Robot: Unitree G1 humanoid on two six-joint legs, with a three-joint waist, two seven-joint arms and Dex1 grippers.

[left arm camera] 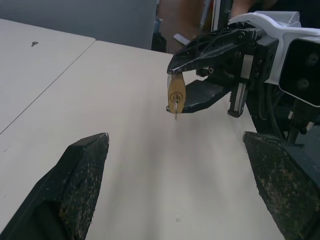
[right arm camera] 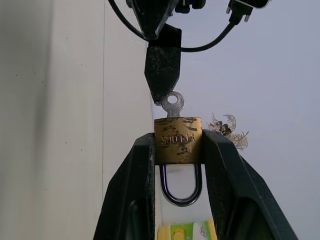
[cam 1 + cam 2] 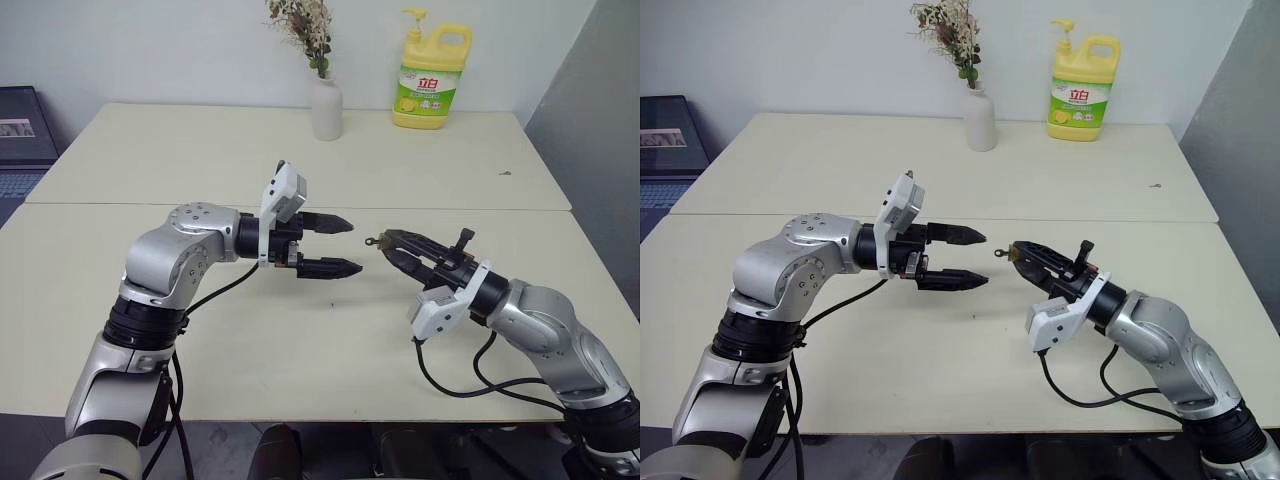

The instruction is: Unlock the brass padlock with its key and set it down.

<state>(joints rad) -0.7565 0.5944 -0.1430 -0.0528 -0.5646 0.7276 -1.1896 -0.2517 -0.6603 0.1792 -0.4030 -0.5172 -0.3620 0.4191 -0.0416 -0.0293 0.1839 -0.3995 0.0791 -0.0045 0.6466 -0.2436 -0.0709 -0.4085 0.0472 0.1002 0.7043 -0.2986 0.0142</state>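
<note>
The right gripper (image 2: pixel 177 150) clamped the brass padlock (image 2: pixel 177 140), key (image 2: pixel 173 104) outward, so the left gripper (image 3: pixel 337 245), jaws wide and empty beside it, could turn it.

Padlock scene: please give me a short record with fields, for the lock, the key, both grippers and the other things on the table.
padlock: brass, clamped between the right gripper's fingers, above the table
shackle: closed loop, pointing back between the fingers
key: silvery, sitting in the padlock's keyhole, head sticking out toward the left gripper
right gripper: shut on the padlock
left gripper: open, empty, facing the key, apart from it
table: beige
far edge: white vase, yellow bottle
</note>
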